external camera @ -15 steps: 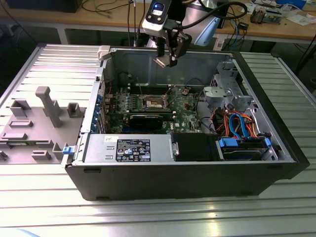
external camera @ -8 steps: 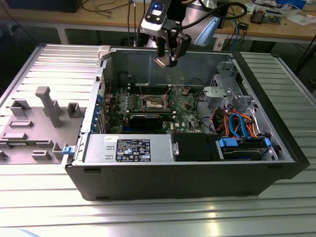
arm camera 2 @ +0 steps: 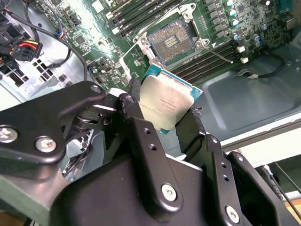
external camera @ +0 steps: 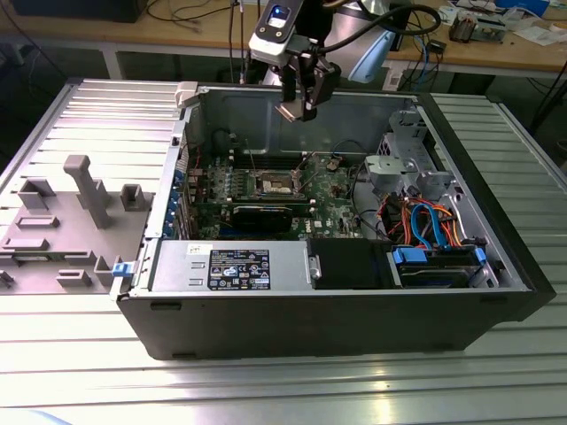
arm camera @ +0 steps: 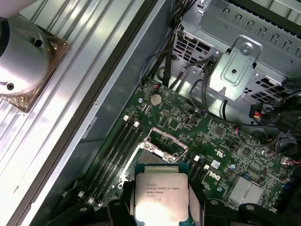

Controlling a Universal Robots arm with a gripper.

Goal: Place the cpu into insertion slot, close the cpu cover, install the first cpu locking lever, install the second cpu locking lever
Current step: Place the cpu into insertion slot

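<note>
Hovering above the open computer case (external camera: 328,310), the hand (external camera: 297,104) is clamped on the cpu (external camera: 291,112). The exterior view gives the height: the chip is up near the case's top edge, well apart from the insertion slot (external camera: 277,184) down on the board inside the case.

The second wrist view brings the grip up close. Black fingers (arm camera 2: 134,101) press opposite edges of the cpu (arm camera 2: 164,104), which is tilted, and the insertion slot (arm camera 2: 171,41) lies bare beyond it with its pin field exposed.

The first wrist view offers the chip's printed metal top (arm camera: 162,195) instead, with the slot (arm camera: 160,146) just past it, memory slots (arm camera: 117,150) alongside and a coin battery (arm camera: 155,99) further into the case.

Outside the case, a ribbed metal surface (external camera: 266,381) carries everything. A grey moulded tray (external camera: 62,212) sits beside the case on the exterior view's left. Behind the case stands a wooden-topped bench (external camera: 496,53) strewn with cables.
</note>
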